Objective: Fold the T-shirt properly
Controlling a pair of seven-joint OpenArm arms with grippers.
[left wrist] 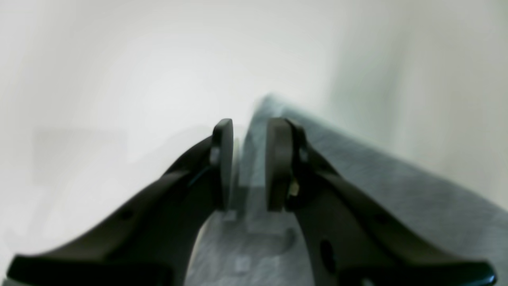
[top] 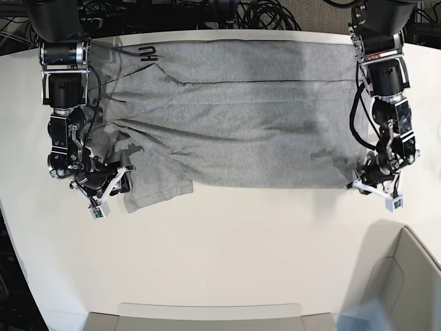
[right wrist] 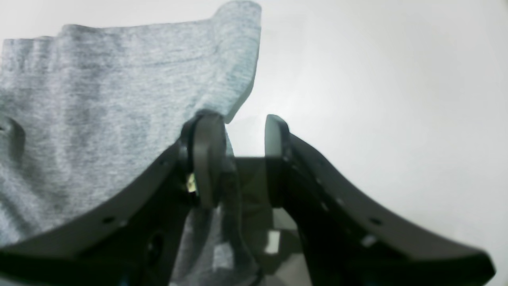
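T-shirt (top: 234, 117), heather-grey short-sleeved cotton, lies spread across the white table (top: 227, 248), one near corner below the parted jaws of the released left end effector (left wrist: 249, 167) and the other between those of the right end effector (right wrist: 238, 159).

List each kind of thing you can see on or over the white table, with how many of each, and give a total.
T-shirt, heather grey: 1
Robot arm tool: 2, the left tool and the right tool
White table: 1
Total: 4
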